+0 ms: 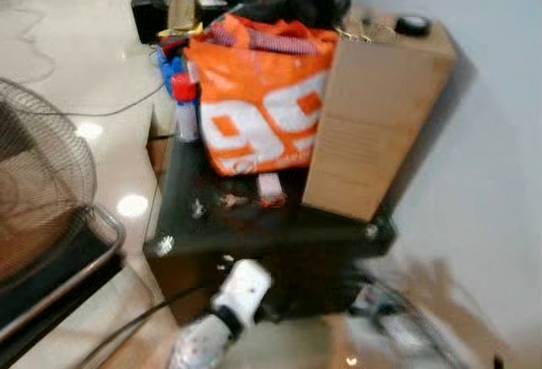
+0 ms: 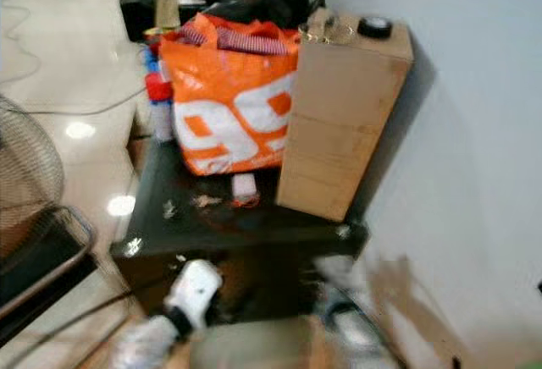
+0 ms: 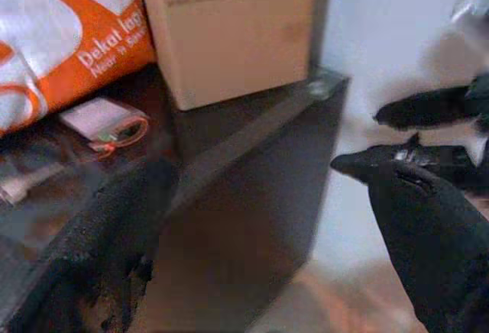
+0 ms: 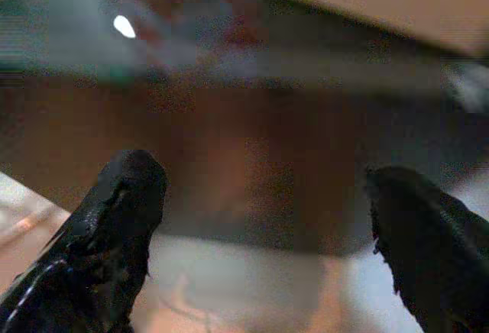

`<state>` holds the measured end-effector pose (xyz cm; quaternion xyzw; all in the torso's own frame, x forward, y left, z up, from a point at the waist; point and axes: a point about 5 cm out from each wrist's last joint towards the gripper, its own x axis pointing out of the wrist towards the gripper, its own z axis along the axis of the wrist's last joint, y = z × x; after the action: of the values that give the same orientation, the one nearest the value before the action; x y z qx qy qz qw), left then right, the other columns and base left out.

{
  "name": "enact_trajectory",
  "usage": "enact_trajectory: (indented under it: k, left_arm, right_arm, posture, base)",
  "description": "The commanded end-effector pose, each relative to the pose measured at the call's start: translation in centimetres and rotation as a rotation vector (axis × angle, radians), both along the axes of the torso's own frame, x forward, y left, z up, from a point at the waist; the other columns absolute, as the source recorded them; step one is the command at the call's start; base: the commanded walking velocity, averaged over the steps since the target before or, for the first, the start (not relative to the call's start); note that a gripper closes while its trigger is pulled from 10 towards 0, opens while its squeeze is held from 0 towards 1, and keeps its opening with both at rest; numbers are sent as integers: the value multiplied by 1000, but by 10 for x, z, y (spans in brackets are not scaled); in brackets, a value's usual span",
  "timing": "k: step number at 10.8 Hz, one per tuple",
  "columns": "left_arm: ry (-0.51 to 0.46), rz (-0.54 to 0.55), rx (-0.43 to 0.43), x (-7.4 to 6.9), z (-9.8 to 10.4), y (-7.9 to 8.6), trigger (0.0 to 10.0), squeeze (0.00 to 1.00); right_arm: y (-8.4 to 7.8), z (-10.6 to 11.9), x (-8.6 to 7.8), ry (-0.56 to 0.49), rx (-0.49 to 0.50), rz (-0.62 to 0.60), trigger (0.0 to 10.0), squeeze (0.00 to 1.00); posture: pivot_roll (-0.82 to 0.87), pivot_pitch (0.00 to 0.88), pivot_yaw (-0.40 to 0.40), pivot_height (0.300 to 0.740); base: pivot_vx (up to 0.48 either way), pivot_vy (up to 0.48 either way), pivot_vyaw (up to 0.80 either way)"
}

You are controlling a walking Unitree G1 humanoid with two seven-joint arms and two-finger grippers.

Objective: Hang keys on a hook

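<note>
The keys can't be picked out with any certainty — small blurred bits lie on the dark table before an orange bag, beside a cardboard box. Both the left gripper and right gripper hover near the table's edge, fingers wide apart, holding nothing.

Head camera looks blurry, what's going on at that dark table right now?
The robot faces a low dark table against a white wall; the picture is blurred. On it stand an orange shopping bag and, beside it, a tall cardboard box, with a few small items lying in front of the bag. Both grippers, left and right, are open and empty near the table's front edge. I cannot make out any keys or hook.
</note>
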<state>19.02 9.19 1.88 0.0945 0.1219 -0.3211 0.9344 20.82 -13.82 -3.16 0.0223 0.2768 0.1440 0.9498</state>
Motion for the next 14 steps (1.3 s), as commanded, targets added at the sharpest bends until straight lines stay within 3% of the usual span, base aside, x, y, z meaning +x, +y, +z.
enact_trajectory:
  k: [1, 2, 4, 5, 7, 9, 11, 14]
  left_arm:
    - [-56, -37, -27, 7, 10, -17, 10000, 0]
    - [-62, 1, -44, 13, 14, -26, 10000, 0]
    - [-99, -106, -1, 6, 18, -36, 10000, 0]
    - [-88, 33, 49, 5, 9, -7, 10000, 0]
    - [-26, 139, 83, -10, -2, 28, 10000, 0]
    - [24, 376, 141, -18, -11, 71, 10000, 0]
    - [1, 465, 123, -18, -3, 86, 10000, 0]
    - [-33, 574, 48, -13, 9, 90, 10000, 0]
  right_arm:
    - [-24, -1, -6, 15, -53, -41, 10000, 0]
    - [-36, 0, -13, 17, -69, -62, 10000, 0]
    - [-41, -2, -18, 38, -82, -54, 10000, 0]
    - [-37, -2, -17, 43, -76, -37, 10000, 0]
    - [-29, -1, -13, 44, -67, -3, 10000, 0]
    - [-25, -2, -10, 48, -64, 23, 10000, 0]
    - [-25, 1, -2, 36, -30, -13, 10000, 0]
    - [-29, 11, 5, -5, -7, -33, 10000, 0]
  posture:
    - [-41, 0, -37, 740]
    - [-57, 0, -46, 740]
    - [-36, 0, -62, 740]
    - [-22, 0, -78, 740]
    - [5, 0, -99, 740]
    - [41, 0, -122, 740]
    - [67, 0, -135, 740]
    - [85, 0, -158, 740]
  base:
    - [469, 0, 0]
    - [0, 0, 0]
    - [0, 0, 0]
    - [0, 0, 0]
    - [0, 0, 0]
    - [0, 0, 0]
    - [0, 0, 0]
    - [200, 0, 0]
